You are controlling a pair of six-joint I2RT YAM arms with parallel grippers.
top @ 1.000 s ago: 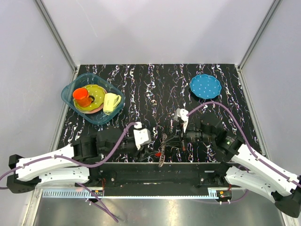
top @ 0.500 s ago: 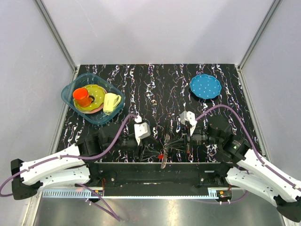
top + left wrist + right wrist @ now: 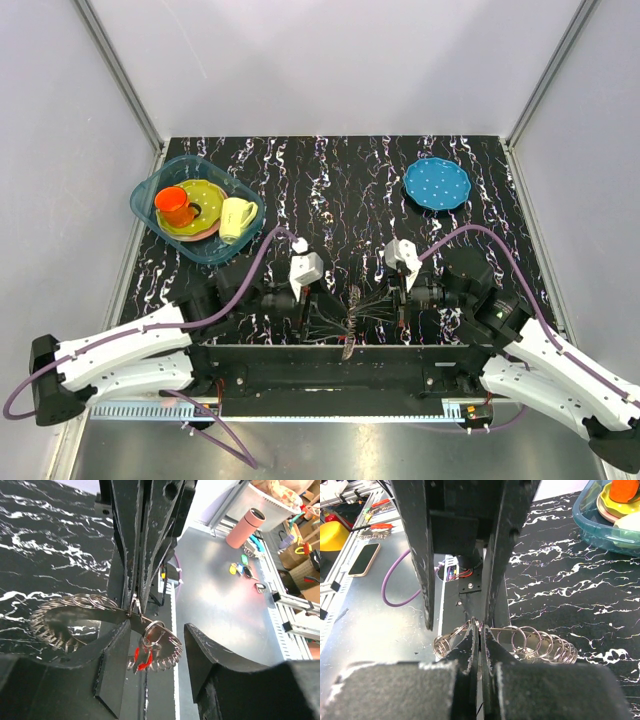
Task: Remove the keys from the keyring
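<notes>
The keyring [image 3: 352, 312] is a dark band strung with several small silver rings, held in the air over the table's near edge. My right gripper [image 3: 480, 630] is shut on its band [image 3: 540, 642]; in the top view it [image 3: 398, 308] is at the ring's right side. My left gripper [image 3: 156, 630] is open, its fingers [image 3: 112, 670] on either side of the ring's end [image 3: 75, 614]. There a tiny red key [image 3: 141, 659] hangs between them. From above, the left gripper [image 3: 303, 312] is at the ring's left side.
A teal bin [image 3: 150, 215] at the back left holds an orange cup [image 3: 174, 205], a yellow plate and a cream mug [image 3: 236, 217]. A blue dotted plate [image 3: 437, 183] lies at the back right. A pink tumbler [image 3: 247, 527] and coloured tags [image 3: 240, 570] lie off the table.
My left gripper has swung in from the left and now straddles the ring's end, its jaws slightly narrower. My right gripper has risen a little, still gripping the ring.
</notes>
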